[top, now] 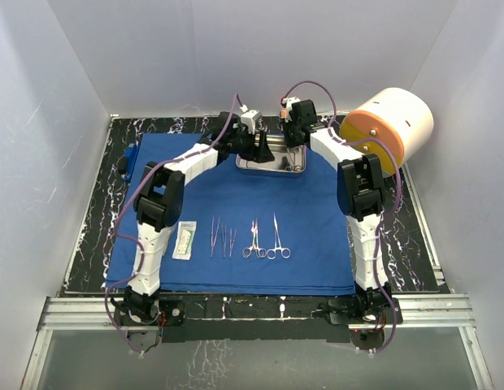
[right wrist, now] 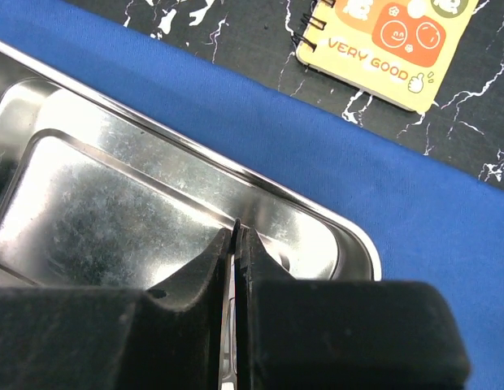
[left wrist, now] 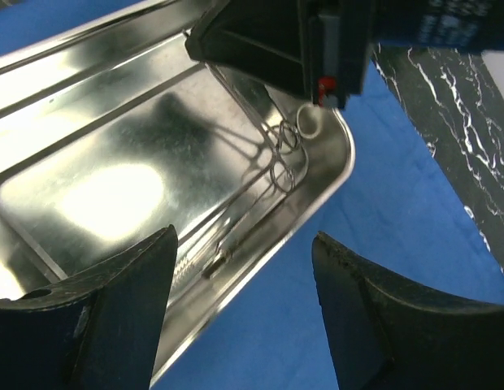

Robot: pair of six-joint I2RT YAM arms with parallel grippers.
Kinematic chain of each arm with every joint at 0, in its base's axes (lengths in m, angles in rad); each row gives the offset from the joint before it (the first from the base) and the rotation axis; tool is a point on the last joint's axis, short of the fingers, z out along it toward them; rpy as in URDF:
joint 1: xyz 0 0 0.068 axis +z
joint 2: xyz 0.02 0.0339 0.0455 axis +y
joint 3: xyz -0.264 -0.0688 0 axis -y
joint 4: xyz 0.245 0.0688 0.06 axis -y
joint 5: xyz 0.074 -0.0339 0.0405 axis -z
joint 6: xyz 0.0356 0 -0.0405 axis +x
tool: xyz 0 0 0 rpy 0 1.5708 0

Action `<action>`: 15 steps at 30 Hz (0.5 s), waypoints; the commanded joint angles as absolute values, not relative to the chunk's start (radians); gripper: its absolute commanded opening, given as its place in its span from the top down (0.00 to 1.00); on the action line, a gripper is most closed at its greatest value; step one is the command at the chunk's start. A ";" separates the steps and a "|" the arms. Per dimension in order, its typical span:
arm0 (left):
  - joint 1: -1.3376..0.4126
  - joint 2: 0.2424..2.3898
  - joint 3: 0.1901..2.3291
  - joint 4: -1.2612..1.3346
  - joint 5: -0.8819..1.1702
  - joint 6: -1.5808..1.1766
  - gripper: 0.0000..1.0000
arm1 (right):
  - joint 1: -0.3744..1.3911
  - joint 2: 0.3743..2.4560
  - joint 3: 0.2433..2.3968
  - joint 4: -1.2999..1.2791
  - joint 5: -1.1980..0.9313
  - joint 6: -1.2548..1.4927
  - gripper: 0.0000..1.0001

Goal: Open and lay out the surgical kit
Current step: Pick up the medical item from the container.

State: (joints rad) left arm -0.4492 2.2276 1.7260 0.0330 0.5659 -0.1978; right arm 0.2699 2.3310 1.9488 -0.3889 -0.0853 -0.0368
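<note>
Beneath the right pincer (right wrist: 238, 234), pinched onto a slim 2-ringed clamp (left wrist: 278, 161), lies the mirror-bright steel tray (right wrist: 114, 211), also beneath the wide-spread, empty left pincer (left wrist: 242, 248).

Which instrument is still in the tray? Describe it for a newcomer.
Find the steel tray near the far edge of the blue cloth. At its right end lies one ring-handled clamp, pinched by the right gripper. It alone sits in the tray; the other instruments lie in a row near the cloth's front edge.
</note>
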 commanded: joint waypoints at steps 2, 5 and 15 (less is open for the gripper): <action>-0.485 2.329 1.875 0.122 0.630 -0.336 0.36 | 0.261 2.233 1.920 -0.322 -0.072 -0.016 1.00; -0.499 2.406 1.955 0.140 0.649 -0.391 0.38 | 0.261 2.224 1.903 -0.322 -0.064 -0.008 1.00; -0.530 2.592 2.114 0.218 0.626 -0.529 0.39 | 0.259 2.194 1.857 -0.319 -0.035 0.008 1.00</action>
State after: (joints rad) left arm -0.5194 2.5755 2.0617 0.1780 0.6170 -0.4644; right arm 0.2661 2.2711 1.8675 -0.3573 -0.0662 -0.0044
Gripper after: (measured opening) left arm 0.614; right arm 0.030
